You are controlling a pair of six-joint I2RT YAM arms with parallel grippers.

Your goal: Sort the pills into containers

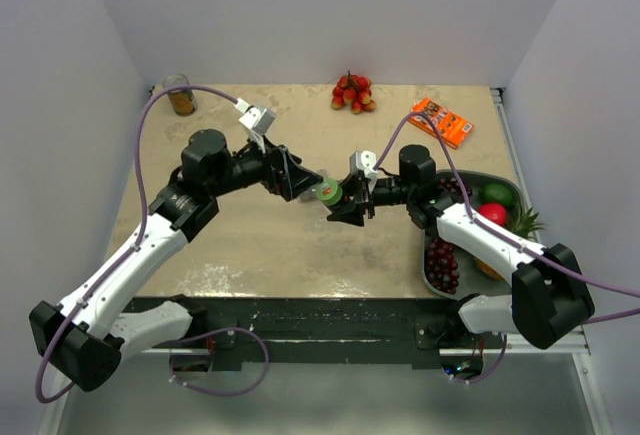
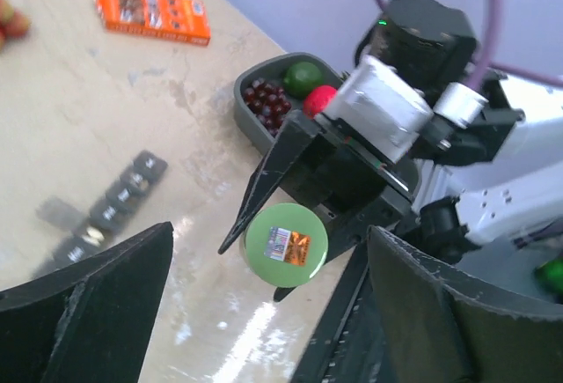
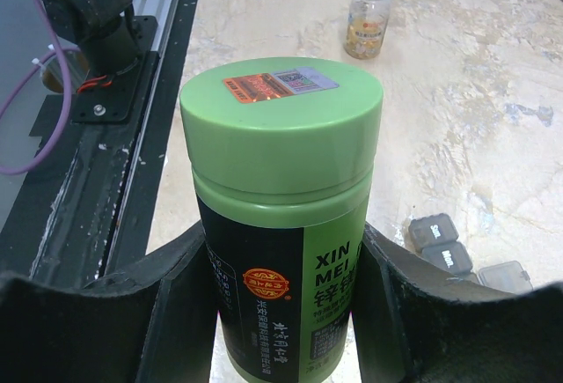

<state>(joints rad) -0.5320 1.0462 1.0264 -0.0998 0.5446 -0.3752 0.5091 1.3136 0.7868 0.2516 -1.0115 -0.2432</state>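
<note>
Bottle (image 3: 281, 128) stands clamped in right end effector (image 3: 281, 264); left end effector (image 2: 273, 313) spread wide.

A beige, marbled table top (image 1: 300, 245) filled the middle of the overhead view, boxed in by plain pale walls with a faint lilac cast: a back wall (image 1: 330, 15), a left wall (image 1: 50, 105) and a right wall (image 1: 590, 65). A black mounting strip (image 1: 330, 317) ran along the table's near edge, and a pale metal rail (image 1: 507, 140) lined its right side. Below the near edge lay a smooth grey surface (image 1: 330, 410). The light was soft and even, leaving a bright sheen (image 2: 259, 326) on the table in the left wrist view
</note>
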